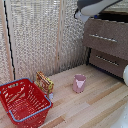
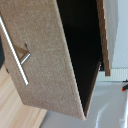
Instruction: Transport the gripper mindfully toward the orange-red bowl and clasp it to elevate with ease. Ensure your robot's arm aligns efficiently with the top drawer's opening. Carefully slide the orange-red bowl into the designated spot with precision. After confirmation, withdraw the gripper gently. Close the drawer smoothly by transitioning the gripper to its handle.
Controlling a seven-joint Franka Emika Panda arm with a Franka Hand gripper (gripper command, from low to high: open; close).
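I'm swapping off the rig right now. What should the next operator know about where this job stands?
Gripper: in view at the top of the exterior picture, state unknown.
Arm: up at the top of the exterior view, above the drawers.
Top drawer: pulled open; the wrist view looks into its dark inside past the handle.
Orange-red bowl: not visible anywhere, so I cannot confirm it is inside.
Pink cup and red basket sit on the floor.
Left: verify the bowl, then close the drawer.

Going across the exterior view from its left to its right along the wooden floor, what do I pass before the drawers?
Red wire basket → yellow-and-red box → pink cup → dark brown drawer fronts, the top drawer with its silver handle.
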